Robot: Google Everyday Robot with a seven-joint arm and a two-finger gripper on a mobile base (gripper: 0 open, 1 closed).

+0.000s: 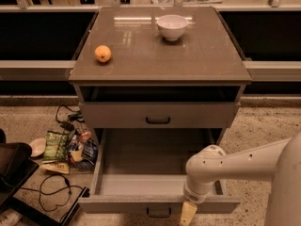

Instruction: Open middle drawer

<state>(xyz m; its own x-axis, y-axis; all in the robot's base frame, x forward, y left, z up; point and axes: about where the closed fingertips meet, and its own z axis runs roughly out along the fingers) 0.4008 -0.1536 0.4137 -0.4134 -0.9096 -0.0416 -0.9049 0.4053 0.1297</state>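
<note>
The middle drawer (160,204) is pulled far out of the grey cabinet, and its plain grey tray (155,161) is bare. Its small black handle (158,213) shows at the bottom edge of the view. My gripper (188,213) hangs below the white wrist joint (204,173), at the drawer's front edge, just right of the handle. The arm comes in from the right. A shut drawer front (157,115) with a black handle sits above the open drawer.
An orange (103,53) and a white bowl (172,26) sit on the cabinet top (160,55). Snack bags, a plate and cables (66,147) lie on the floor to the left, beside a dark object (11,171). Low shelving runs behind.
</note>
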